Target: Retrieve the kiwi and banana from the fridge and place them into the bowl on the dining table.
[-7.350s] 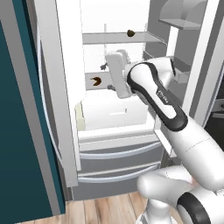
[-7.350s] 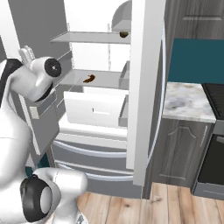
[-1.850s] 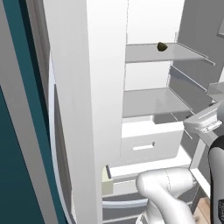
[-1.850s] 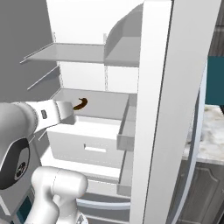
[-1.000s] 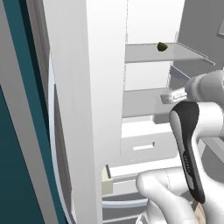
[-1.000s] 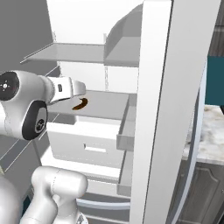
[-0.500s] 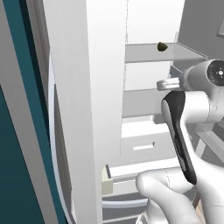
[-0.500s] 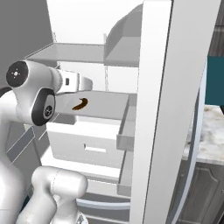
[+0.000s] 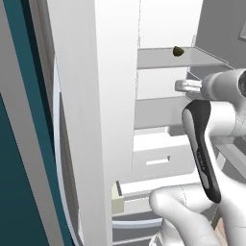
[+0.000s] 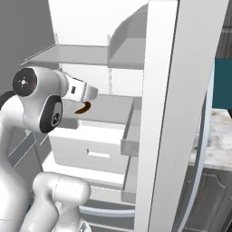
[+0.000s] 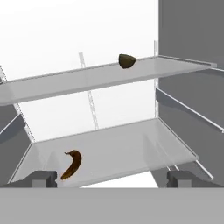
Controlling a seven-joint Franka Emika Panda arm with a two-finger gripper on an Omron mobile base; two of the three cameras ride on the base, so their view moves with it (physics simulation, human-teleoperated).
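The fridge (image 9: 96,120) stands open, its white interior and grey shelves exposed. The kiwi (image 11: 127,61) is a small, rounded, dark olive-brown fruit sitting on the upper shelf (image 11: 105,76), around the middle of that shelf's depth. The banana (image 11: 72,164) is a curved, dark brown fruit lying on the lower shelf (image 11: 118,153), near its front left corner as the hand view frames it. The two fruits are well apart, one shelf above the other.

The tool (image 11: 111,178) is at the front edge of the lower shelf with its jaws spread wide; the fingertips (image 11: 41,178) stand far apart and nothing is between them. It holds nothing and touches neither fruit.

The left base view shows the kiwi (image 9: 178,51) on the upper shelf, while the arm covers the right part of the lower shelf. The right base view shows the banana (image 10: 83,108) just past the hand, with a white drawer (image 10: 90,147) below the shelf and a speckled bench (image 10: 216,140) beyond the open door (image 10: 181,113).
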